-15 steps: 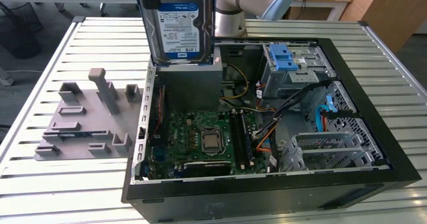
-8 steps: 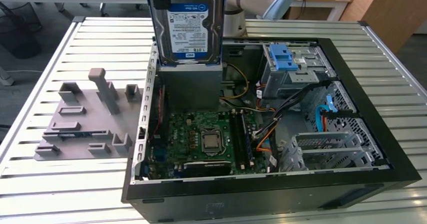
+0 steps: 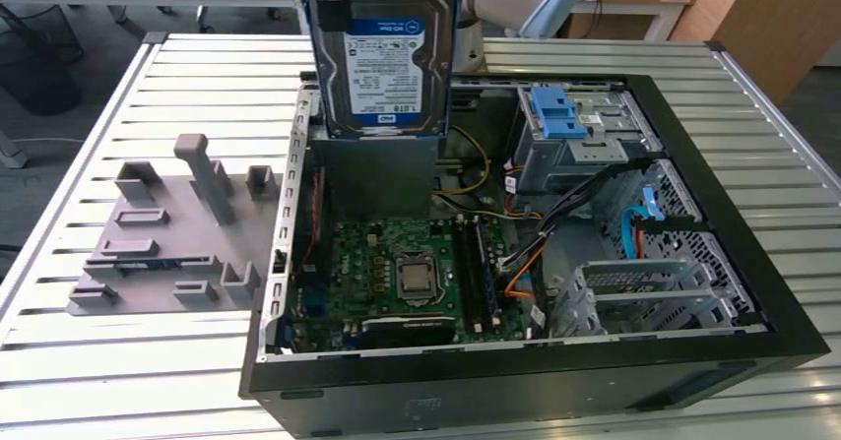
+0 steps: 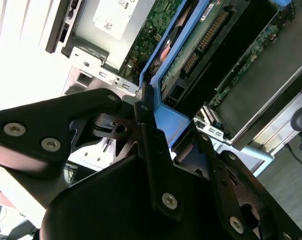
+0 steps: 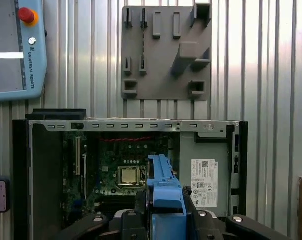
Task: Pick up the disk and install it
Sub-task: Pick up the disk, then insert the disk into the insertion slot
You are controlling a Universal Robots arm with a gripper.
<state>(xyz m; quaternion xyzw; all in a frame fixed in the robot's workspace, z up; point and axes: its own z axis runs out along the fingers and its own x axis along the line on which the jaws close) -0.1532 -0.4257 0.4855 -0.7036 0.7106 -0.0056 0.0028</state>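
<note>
**Ana:** Ribbed silver metal table (image 3: 105,361), and what sits on it?

**Ben:** A big black computer case (image 3: 526,391) lying open, its green motherboard (image 3: 394,273) exposed. Just beside it, on the exterior view's left, lies a grey plastic fixture plate (image 3: 171,233).

**Ana:** Where is the flat silver-metal disk (image 3: 390,66) with the white-and-blue label?

**Ben:** Upright in the air, above the open case.

**Ana:** And the black gripper (image 4: 170,122)?

**Ben:** Clamped on the disk's blue plastic carrier frame (image 5: 163,180).
</note>
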